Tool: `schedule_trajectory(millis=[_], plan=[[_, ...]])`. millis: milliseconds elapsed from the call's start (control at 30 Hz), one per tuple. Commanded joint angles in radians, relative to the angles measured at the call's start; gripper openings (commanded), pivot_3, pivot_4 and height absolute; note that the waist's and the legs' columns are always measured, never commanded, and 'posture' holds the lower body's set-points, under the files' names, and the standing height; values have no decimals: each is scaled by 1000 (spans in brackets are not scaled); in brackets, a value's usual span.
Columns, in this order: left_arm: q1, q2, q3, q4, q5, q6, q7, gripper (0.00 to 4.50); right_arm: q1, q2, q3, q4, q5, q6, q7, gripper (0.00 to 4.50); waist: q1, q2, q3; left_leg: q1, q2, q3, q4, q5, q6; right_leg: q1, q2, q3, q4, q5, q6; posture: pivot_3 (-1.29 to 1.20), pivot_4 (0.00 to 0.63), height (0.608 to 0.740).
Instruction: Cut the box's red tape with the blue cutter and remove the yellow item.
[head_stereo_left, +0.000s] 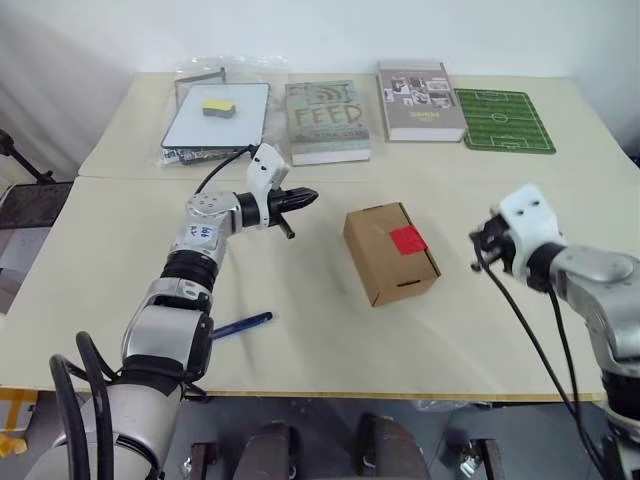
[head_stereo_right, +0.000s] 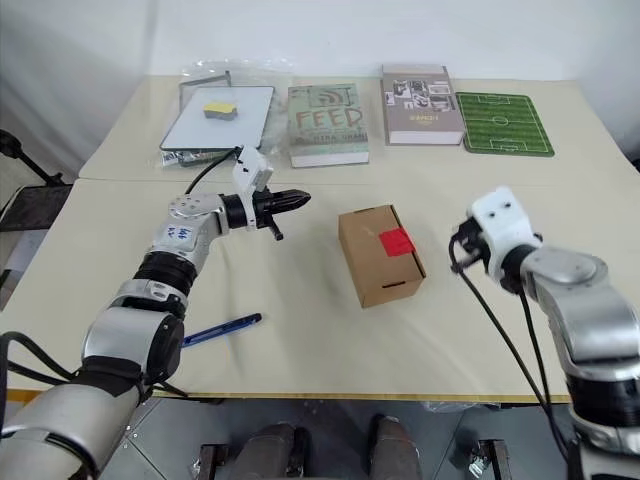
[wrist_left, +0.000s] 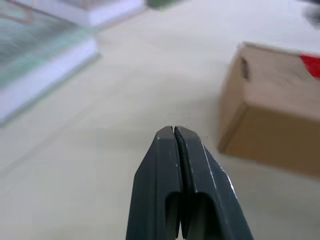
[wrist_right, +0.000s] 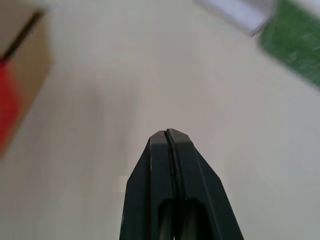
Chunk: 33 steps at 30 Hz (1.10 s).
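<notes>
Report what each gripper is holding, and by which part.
Nothing is held. The left gripper and right gripper are both shut empty; the blue cutter lies untouched on the table.

The closed brown box (head_stereo_left: 391, 252) bears red tape (head_stereo_left: 408, 239); the blue cutter (head_stereo_left: 241, 325) lies near the table's front edge.

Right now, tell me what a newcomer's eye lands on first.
The brown box with its red tape patch sits mid-table, between the two arms. The left tool, shut and empty, points toward it. The blue cutter lies near the table's front edge, by the left arm.
</notes>
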Motion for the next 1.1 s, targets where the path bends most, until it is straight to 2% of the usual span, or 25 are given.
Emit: schedule_trajectory(millis=[33, 200, 333, 533, 733, 900, 1100], plan=[[-70, -30, 13, 103, 29, -96, 68, 42, 55, -54, -22, -188, 102, 146, 57, 0, -1, -2, 1, 0, 0, 0, 0, 0, 0, 0, 0, 0, 0, 0, 0, 0, 150, 740], [-105, -87, 2, 180, 59, -130, 42, 42, 98, -13, -12, -337, 215, 285, 54, 0, -2, -5, 2, 0, 0, 1, 1, 0, 0, 0, 0, 0, 0, 0, 0, 0, 150, 740], [-113, -115, -28, 202, 103, -149, -4, 42, 39, 96, 39, -313, 203, 303, -38, 0, -3, -7, 2, 0, 1, 1, 3, 0, 0, 0, 0, 1, 0, 0, 0, 0, 150, 740], [-122, -138, -40, 201, 118, -126, -113, 42, -7, 168, 78, -250, 158, 295, -140, 0, -1, -8, 2, -3, 1, 1, 7, 0, 0, 0, 0, 0, 1, 0, -1, 0, 150, 740], [-111, -144, -53, 176, 119, -122, -234, 42, 27, 137, 37, -322, 190, 343, -140, 0, 1, -8, 2, -8, 1, -2, 12, -1, 2, -2, 0, -2, 1, 1, 0, 0, 150, 740], [-73, -151, -77, 118, 111, -100, -372, 42, 66, 73, -37, -433, 259, 436, -75, 0, 0, -8, 2, -10, 0, -2, 13, -1, 2, -2, 0, -2, 1, 1, 0, 0, 150, 740], [-14, -171, -120, 20, 114, -51, -454, 42, 123, 16, -104, -489, 306, 475, -31, 0, -1, -8, 2, -9, 1, -2, 14, -1, 2, -2, 0, -2, 2, 2, 0, 0, 150, 740]])
